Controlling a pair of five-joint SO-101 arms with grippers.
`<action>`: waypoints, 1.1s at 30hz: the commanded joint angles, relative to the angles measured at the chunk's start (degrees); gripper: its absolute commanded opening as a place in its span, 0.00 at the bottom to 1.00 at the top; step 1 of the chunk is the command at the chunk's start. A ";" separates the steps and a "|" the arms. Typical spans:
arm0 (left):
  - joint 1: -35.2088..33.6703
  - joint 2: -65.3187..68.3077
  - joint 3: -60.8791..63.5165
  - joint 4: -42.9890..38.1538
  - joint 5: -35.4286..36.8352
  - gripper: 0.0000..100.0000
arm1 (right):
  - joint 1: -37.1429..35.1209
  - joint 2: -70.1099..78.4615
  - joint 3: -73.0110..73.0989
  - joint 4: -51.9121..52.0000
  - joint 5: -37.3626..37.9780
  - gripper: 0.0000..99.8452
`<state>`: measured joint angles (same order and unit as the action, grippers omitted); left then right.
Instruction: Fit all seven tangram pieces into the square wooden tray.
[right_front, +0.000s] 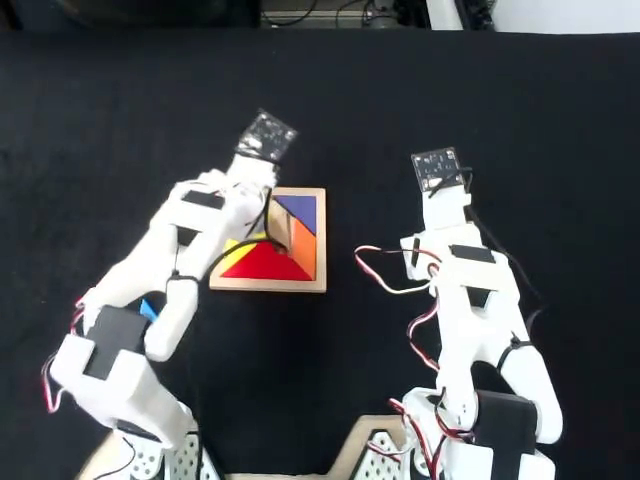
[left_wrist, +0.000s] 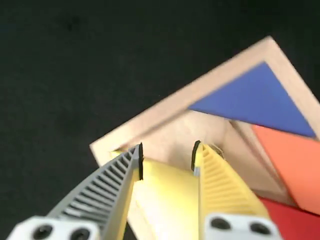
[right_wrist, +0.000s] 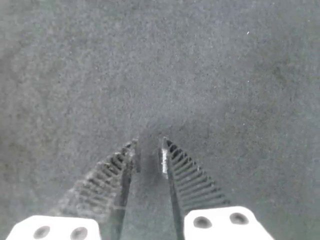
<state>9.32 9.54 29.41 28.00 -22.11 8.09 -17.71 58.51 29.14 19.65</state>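
My left hand (left_wrist: 168, 152) is part open and empty over the yellow piece (left_wrist: 165, 192), which lies in the wooden tray (left_wrist: 160, 112) — the red piece (left_wrist: 295, 222), orange piece (left_wrist: 295, 160) and blue piece (left_wrist: 255, 100) already lie inside. That arm slants forward over the tray, just left of centre in the high view. My right hand (right_wrist: 149, 156), all but closed on nothing, hovers over the black bench (right_wrist: 150, 60) — well right of the tray.

black table cover (right_front: 560, 110), cables (right_front: 300, 17) beyond
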 joint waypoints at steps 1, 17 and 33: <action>1.80 0.09 -3.12 2.73 -0.53 0.18 | -0.79 0.22 -0.66 -1.14 0.53 0.08; 6.29 -5.27 -2.51 6.77 -0.44 0.18 | -0.79 0.22 -0.57 -1.14 0.53 0.08; -0.31 -4.57 -2.33 2.90 -0.88 0.18 | -0.79 0.22 -0.48 -1.14 0.53 0.08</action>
<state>8.88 7.16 28.18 31.96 -22.64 8.09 -17.71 58.51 29.14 19.65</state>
